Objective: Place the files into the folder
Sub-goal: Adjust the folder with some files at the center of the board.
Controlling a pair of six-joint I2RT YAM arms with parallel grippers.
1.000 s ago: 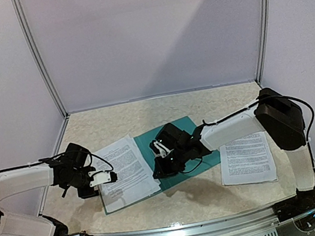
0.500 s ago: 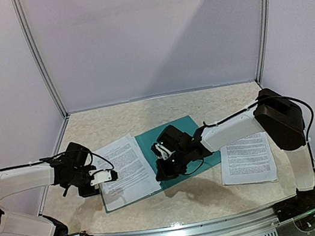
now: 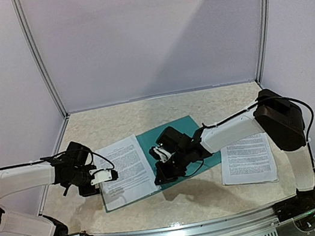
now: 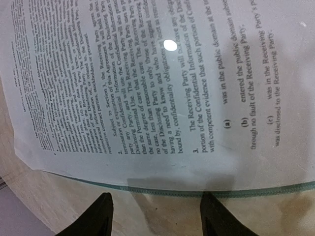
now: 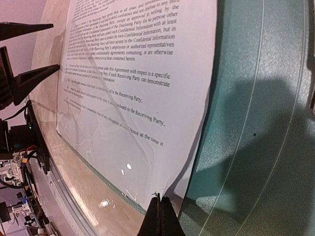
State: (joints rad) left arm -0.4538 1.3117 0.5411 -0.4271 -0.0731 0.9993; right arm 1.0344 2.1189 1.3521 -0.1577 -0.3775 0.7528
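Files (image 5: 147,73) on folder (image 5: 256,123); R claw (image 5: 158,216) low at sheet edge, together; L claw (image 4: 156,196) apart.

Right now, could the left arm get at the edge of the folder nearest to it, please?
Probably yes. The left gripper stands open and faces the folder edge-on, with only bare table between it and that edge. The right gripper is shut at another corner, out of the way.

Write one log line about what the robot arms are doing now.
left fingers: open, by folder edge | right fingers: shut at sheet corner | sheet: lying on open folder | more sheets: on table, right
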